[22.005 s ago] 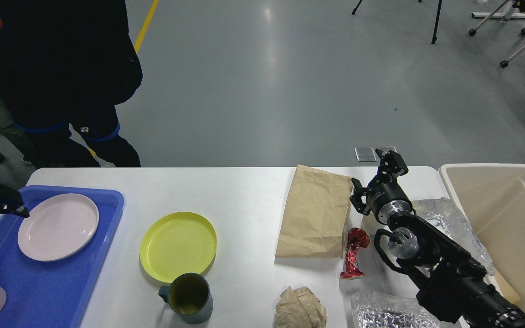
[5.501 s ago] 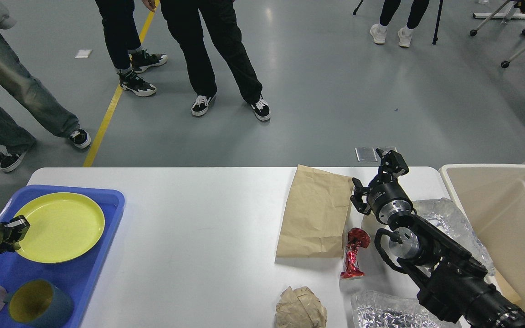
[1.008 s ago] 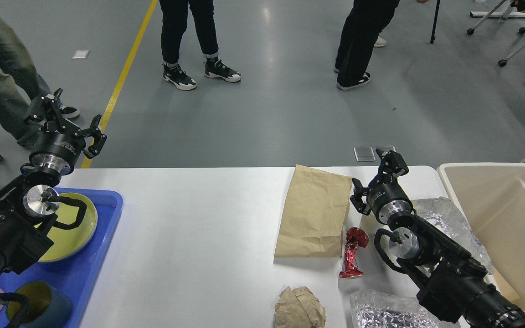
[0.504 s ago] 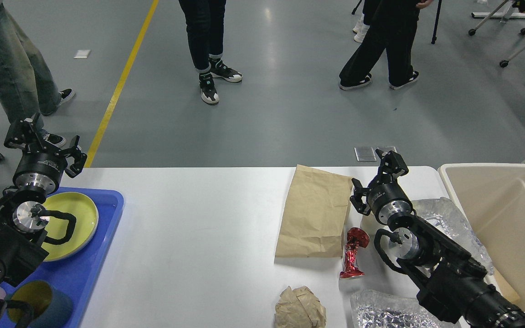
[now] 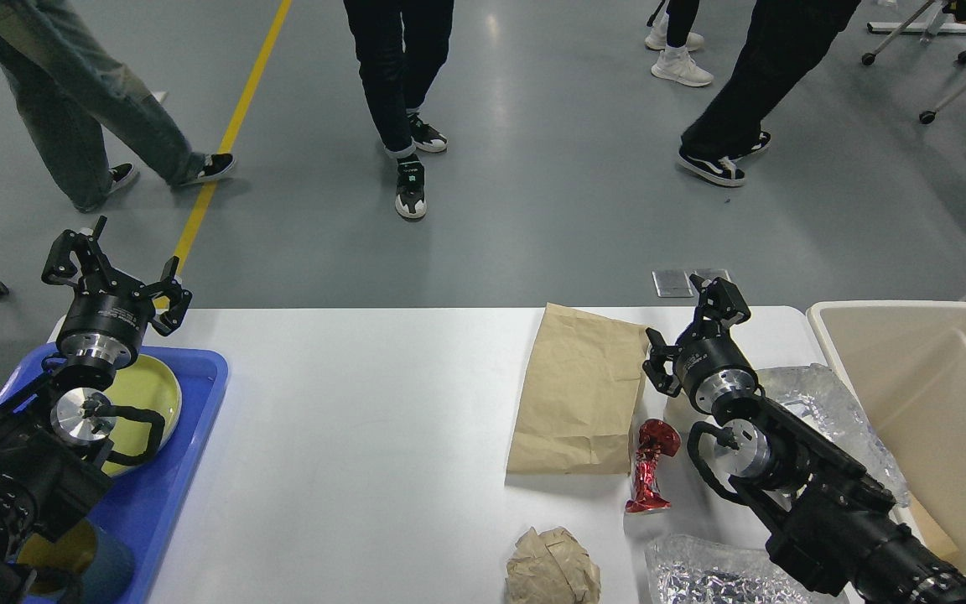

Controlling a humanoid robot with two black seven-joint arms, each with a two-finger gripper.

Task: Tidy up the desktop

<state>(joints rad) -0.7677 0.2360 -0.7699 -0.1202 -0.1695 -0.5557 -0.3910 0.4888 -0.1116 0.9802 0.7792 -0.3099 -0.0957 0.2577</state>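
The white desktop (image 5: 382, 403) fills the lower half of the head view. On its right part lie a flat brown paper bag (image 5: 579, 390), a red foil wrapper (image 5: 649, 466), a crumpled paper ball (image 5: 552, 569) and two clear plastic pieces (image 5: 827, 411) (image 5: 718, 575). My left gripper (image 5: 114, 273) is open and empty, raised above the blue tray's far edge. My right gripper (image 5: 693, 327) is open and empty, just right of the paper bag.
A blue tray (image 5: 168, 470) at the left holds a yellow plate (image 5: 148, 394) and a dark cup (image 5: 80, 566), partly hidden by my left arm. A beige bin (image 5: 927, 403) stands at the right edge. People walk on the floor behind the table.
My left gripper has shifted right and a little toward the table compared with half a second ago. The right arm has not moved. The people behind have walked on.
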